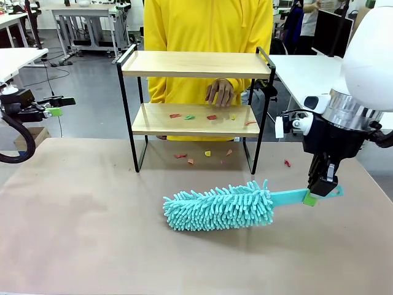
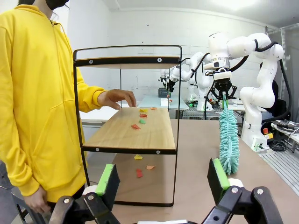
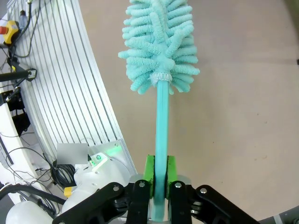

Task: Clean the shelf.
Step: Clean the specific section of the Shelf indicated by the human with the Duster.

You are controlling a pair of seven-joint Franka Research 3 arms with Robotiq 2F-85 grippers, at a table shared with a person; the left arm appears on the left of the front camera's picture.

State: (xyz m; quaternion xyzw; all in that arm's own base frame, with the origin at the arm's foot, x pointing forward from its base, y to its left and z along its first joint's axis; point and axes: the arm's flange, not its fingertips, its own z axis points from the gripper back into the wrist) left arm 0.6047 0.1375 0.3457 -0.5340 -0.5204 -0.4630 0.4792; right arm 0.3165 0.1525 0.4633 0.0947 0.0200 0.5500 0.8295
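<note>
Bench (image 1: 73, 233) carries the shelf (image 1: 195, 64) at far centre: judged light, rigid, liable to slide; steady it by the frame. Duster (image 1: 218, 208) sits near right, its handle clamped in the right gripper (image 1: 320, 190). The right wrist view confirms this pinch, which is unclear from the front. Left gripper (image 2: 163, 179) stands apart. Scraps (image 1: 190, 116) litter the lower board.
</note>
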